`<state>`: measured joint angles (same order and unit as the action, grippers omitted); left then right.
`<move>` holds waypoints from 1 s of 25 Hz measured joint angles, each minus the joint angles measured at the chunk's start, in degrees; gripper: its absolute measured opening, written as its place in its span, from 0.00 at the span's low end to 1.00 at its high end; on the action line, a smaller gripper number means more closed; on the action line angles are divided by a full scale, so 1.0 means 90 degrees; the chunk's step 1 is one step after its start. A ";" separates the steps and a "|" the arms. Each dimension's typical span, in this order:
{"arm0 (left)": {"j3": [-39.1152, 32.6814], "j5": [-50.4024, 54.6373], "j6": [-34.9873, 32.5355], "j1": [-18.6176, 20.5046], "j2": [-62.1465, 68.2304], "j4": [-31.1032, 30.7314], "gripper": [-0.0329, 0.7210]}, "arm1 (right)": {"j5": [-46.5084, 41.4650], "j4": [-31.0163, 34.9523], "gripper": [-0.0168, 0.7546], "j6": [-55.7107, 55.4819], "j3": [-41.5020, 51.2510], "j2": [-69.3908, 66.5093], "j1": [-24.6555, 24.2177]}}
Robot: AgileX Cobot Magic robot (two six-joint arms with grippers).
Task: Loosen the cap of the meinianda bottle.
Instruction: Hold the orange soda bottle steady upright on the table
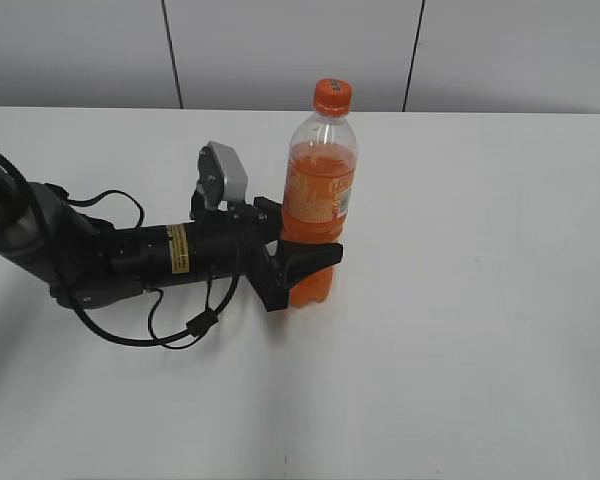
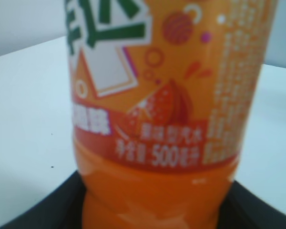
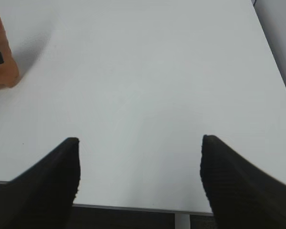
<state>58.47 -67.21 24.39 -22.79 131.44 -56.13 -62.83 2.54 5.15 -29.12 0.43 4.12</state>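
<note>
Meinianda bottle upright on white table, L hand clamped round it; R hand spread wide.

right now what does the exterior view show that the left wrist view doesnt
Only the exterior view shows the cap on top of the meinianda bottle, the clear neck above the liquid, the whole left arm lying low across the table, and the left gripper closed around the bottle's lower body.

Only the left wrist view shows the label close up: its printed orange slice and the 500 marking, somewhat blurred.

Both show the bottle standing upright with orange liquid, the white table, and dark gripper fingers on either side of the bottle.
</note>
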 joint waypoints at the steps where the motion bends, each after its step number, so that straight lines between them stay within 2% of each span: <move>1: 0.0012 -0.0076 0.0000 0.0000 0.0043 0.0024 0.57 | 0.0000 -0.0006 0.79 0.0000 0.0000 0.0000 0.0000; 8: 0.0076 -0.0588 -0.0007 0.0027 0.0376 0.0147 0.57 | 0.0000 -0.0012 0.79 0.0000 0.0000 0.0000 0.0000; 19: 0.0086 -0.0714 -0.0028 0.0033 0.0470 0.0182 0.57 | 0.0012 0.0017 0.79 0.0011 -0.0029 -0.0063 0.0000; 25: 0.0086 -0.0722 -0.0034 0.0033 0.0469 0.0190 0.57 | 0.0005 0.0279 0.79 0.0176 -0.0988 -0.1863 0.0000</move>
<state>59.24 -73.71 24.08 -22.50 135.66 -54.42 -62.78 5.05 6.74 -38.02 -16.34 4.12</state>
